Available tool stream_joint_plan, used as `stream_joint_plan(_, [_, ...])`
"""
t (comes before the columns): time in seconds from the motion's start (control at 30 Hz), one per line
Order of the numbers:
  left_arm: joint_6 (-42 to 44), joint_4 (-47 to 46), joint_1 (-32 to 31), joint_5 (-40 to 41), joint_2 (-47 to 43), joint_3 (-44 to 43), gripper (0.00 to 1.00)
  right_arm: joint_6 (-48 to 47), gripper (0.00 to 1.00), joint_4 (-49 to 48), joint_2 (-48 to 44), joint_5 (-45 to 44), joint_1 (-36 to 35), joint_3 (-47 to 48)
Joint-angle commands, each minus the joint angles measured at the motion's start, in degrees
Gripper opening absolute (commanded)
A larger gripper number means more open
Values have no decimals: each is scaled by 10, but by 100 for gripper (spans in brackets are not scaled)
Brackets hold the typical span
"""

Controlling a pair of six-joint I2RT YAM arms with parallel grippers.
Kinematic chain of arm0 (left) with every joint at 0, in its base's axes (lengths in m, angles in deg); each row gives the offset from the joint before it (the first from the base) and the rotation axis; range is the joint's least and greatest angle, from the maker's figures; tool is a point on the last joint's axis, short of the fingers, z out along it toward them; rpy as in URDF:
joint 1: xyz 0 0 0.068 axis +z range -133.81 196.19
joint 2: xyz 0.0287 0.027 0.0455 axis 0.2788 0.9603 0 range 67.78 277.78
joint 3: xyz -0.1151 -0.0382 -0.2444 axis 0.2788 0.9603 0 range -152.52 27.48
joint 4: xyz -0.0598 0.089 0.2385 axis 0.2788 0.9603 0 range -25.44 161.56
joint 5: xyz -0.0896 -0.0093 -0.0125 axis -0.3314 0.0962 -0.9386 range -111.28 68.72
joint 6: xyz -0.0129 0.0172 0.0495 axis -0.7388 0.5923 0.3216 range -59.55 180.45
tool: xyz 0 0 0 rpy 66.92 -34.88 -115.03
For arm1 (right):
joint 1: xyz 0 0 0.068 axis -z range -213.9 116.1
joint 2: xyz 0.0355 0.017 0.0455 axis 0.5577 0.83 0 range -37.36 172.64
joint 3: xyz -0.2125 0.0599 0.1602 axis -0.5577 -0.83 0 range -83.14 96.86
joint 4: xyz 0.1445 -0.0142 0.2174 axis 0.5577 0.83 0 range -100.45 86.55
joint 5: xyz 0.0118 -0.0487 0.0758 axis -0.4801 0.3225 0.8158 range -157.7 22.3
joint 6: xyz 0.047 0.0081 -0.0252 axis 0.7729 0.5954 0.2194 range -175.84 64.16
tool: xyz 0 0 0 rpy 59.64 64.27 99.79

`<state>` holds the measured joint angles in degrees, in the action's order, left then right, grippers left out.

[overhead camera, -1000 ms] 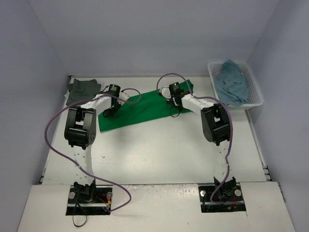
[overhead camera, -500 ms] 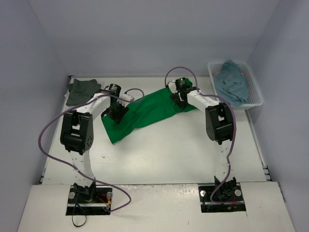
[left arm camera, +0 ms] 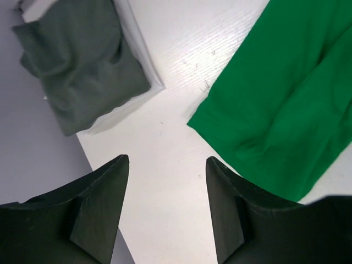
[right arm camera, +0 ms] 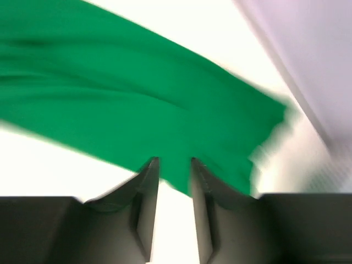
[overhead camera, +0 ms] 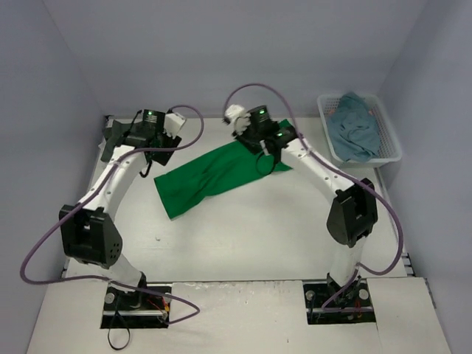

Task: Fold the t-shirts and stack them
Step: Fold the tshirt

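We see the bright green t-shirt (overhead camera: 214,175), folded to a long band, lying slantwise on the worktop (overhead camera: 258,228) towards the back. The left pincer (left arm camera: 165,165), jaws well apart and empty, hangs over bare worktop between that band and the dark grey-green t-shirt (left arm camera: 82,60), which lies on the white t-shirt (left arm camera: 140,58) in the far left corner. The right pincer (right arm camera: 174,165), jaws narrowly apart and gripping nothing, hangs over the band's right end; that view is blurred. The teal-blue t-shirt (overhead camera: 355,131) lies in the basket (overhead camera: 391,151) at far right.

no legible text, label, brand, number or sign anywhere; bright green t-shirt (left arm camera: 275,110) beside the left gripper (left arm camera: 168,165) plain; dark grey-green t-shirt (left arm camera: 82,60) beyond that gripper unmarked
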<state>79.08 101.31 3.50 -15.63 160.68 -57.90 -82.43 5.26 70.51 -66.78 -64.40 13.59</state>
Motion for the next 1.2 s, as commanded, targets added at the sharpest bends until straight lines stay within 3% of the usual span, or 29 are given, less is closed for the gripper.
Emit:
stream_joint_plan(0.0, [-16, 2, 13, -26, -92, -23, 53, -23, 17, 50, -4, 81, -107, -29])
stream_joint_plan(0.1, [-16, -1, 25, -24, -147, -12, 57, -25, 0, 49, 31, 108, -157, -8])
stream_joint_plan(0.27, [-23, 4, 94, 20, -211, -7, 58, -7, 0, 49, 111, 158, -182, 67])
stream_joint_plan(0.6, [-27, -18, 264, -5, -295, 29, 58, 7, 0, 49, 221, 185, -199, 185])
stream_joint_plan(1.17, [-33, -69, 315, -56, -288, 128, 58, 17, 0, 51, 316, 182, -207, 261])
